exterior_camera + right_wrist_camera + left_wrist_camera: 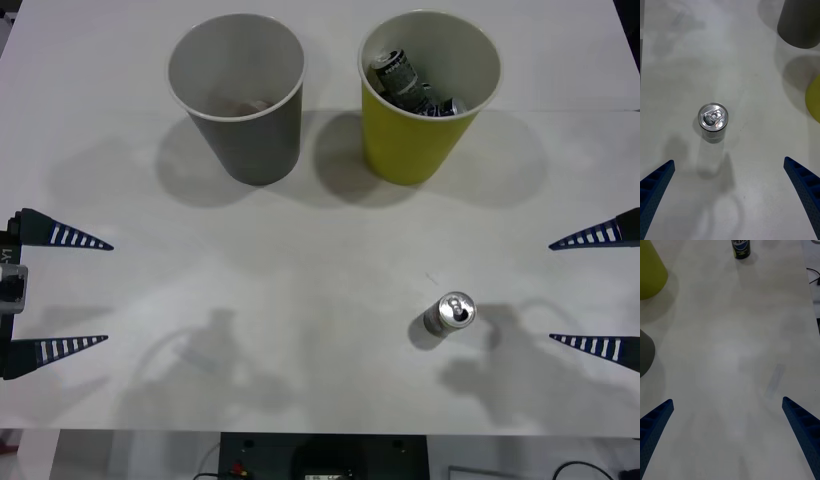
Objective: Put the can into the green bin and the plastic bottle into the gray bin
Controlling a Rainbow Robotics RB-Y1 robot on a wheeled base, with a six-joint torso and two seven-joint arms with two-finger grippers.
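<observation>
Table (300,300): white, two bins at the far side.
Can (451,313): upright, right of centre, apart from both bins.
Right gripper (595,292): spread wide, empty — should close squarely round the can's body.
Green bin (425,120): cans already inside.
Left gripper (60,293): spread, idle at the left edge.
Gray bin (240,105): beside the green one.

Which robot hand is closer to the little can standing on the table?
The right. The right gripper waits open at the table's right edge, on the can's side. The left gripper waits open at the far left edge, across the table.
</observation>
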